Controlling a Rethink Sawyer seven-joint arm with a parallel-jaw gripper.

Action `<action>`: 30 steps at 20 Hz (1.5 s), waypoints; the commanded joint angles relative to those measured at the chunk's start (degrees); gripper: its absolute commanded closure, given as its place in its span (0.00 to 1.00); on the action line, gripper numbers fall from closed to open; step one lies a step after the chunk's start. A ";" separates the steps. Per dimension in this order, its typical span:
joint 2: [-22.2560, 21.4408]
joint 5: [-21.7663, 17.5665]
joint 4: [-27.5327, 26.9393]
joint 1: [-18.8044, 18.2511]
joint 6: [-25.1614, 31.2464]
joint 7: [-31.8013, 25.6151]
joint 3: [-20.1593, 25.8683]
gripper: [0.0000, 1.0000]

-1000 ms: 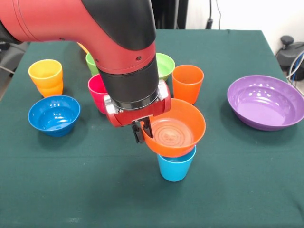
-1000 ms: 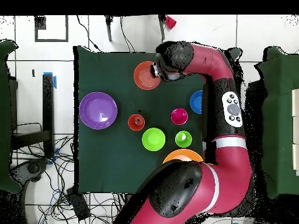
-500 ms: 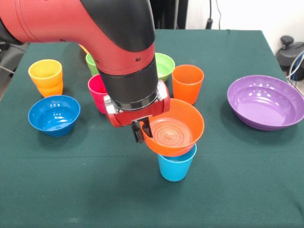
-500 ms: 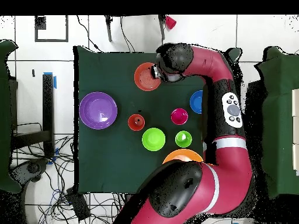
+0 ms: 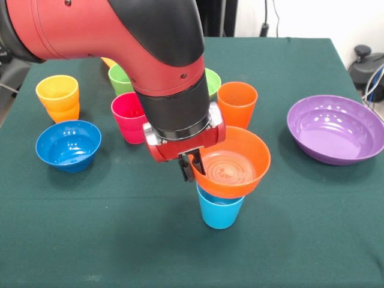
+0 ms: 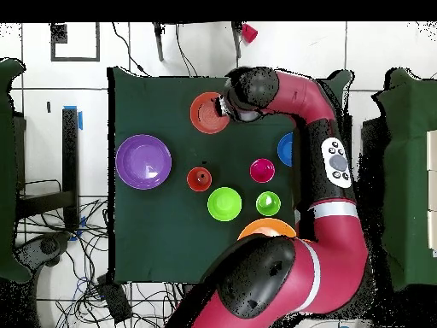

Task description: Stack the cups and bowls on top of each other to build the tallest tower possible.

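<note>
1. Red and black arm [image 5: 120,36] comes down from above, wrist pointing straight down over the middle of the green table [image 5: 312,240]
2. Gripper [image 5: 191,165] sits at the left rim of the orange bowl [image 5: 231,162]; fingers pinch that rim, one dark finger [image 5: 187,170] visible outside the wall
3. Orange bowl is tilted, over the light blue cup [image 5: 220,210] and off-centre towards the right; cannot tell if it rests on the cup rim or hangs just above
4. Light blue cup stands upright on the table near the front edge
5. Behind the arm: magenta cup [image 5: 127,115], orange cup [image 5: 237,103], green bowl [image 5: 210,81], partly hidden
6. Left side: blue bowl [image 5: 68,144] and, just behind it, a yellow cup
7. Purple bowl [image 5: 336,128] sits well apart on the right
8. Overhead view: orange bowl [image 6: 210,113] at the gripper, purple bowl [image 6: 143,161] well apart from it
</note>
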 commanded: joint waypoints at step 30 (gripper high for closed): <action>1.98 2.64 0.93 0.98 -1.68 3.66 -2.78 1.00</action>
